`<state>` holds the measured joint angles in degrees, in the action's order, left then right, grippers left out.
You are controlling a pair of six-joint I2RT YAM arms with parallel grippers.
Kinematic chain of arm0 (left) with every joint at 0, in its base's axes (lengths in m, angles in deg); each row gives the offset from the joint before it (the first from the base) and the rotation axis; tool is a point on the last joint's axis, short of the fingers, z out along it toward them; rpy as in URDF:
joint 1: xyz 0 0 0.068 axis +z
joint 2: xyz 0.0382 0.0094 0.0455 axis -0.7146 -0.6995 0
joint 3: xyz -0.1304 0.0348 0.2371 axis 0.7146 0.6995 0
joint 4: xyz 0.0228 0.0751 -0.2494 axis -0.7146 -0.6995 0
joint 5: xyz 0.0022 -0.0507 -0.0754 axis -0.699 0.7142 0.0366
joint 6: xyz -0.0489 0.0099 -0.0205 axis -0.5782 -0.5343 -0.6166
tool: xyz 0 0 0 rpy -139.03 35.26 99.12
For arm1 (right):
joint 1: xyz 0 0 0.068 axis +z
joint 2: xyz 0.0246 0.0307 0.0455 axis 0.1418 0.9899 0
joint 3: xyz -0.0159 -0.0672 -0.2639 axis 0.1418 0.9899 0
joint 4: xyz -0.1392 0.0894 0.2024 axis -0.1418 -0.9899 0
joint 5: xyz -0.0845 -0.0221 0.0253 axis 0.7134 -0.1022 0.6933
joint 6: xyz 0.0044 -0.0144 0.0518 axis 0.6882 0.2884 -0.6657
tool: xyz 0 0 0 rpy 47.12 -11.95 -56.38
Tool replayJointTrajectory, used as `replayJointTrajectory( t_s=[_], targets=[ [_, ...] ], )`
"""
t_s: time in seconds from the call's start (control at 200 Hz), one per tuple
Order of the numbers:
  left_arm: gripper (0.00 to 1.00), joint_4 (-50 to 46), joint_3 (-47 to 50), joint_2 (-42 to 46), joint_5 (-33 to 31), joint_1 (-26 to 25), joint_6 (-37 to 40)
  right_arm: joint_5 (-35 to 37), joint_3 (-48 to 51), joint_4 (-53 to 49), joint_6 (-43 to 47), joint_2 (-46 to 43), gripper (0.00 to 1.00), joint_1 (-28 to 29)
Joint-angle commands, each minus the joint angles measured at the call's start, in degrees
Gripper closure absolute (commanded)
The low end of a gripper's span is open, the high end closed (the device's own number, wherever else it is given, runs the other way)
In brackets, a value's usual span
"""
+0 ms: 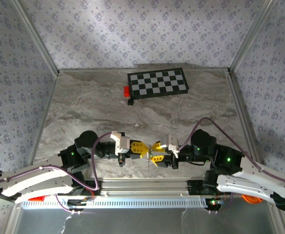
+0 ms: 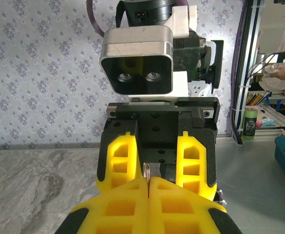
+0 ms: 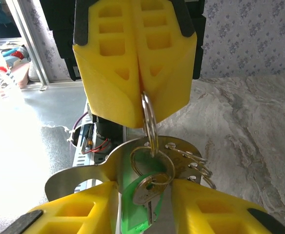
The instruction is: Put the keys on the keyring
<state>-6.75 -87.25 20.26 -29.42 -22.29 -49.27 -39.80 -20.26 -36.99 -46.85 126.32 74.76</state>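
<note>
Marble worktop (image 1: 84, 112): grey-veined, with papered walls on three sides. A checkerboard (image 1: 158, 83) lies at the far side, and a red block (image 1: 127, 90) sits just beside its left end.
Left gripper (image 3: 141, 95): jaws closed, yellow pads pressed together on the top of the keyring. In its own wrist view only a thin sliver of the ring's edge shows above the seam of the pads.
Keyring (image 3: 149, 119): held up off the worktop. It hangs nearly edge-on below the left pads, between the two grippers and over the near part of the worktop.
Keys (image 3: 145, 190): one silvery key hangs from a smaller ring linked to the keyring, low between the right pads. More silvery pieces are bunched to its right, overlapping, and their number is hard to make out.
Green tag (image 3: 132, 197): sits behind the hanging key, partly covered by it and cut off by the bottom of the frame.
Metal plate (image 3: 84, 173): a flat silvery piece behind the bunch. Its lower part is hidden by the right pads, and what it is cannot be told.
Right gripper (image 3: 145, 212): jaws apart, one pad on each side of the hanging key and tag. Whether either pad touches them cannot be told.
Overhead view: the grippers meet tip to tip, and the ring and keys are too small to tell apart.
</note>
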Motion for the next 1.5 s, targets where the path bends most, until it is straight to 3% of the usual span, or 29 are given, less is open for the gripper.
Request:
replayJointTrajectory(
  t_s=[0.0,0.6,1.494],
  targets=[
    [1.00,2.95,-0.16,1.16,-0.07,-0.20,-0.56,1.26,0.55,1.89,-0.40,-0.14,0.70,-0.08],
    [1.00,2.54,0.31,1.91,-0.92,-0.16,-0.19,1.89,0.24,0.85,0.43,-0.75,1.00,-0.18],
    [1.00,-3.11,-1.32,-0.75,-3.28,-0.22,1.89,7.81,-2.44,-3.24,3.24,-4.54,1.00,-0.37]
  ],
)
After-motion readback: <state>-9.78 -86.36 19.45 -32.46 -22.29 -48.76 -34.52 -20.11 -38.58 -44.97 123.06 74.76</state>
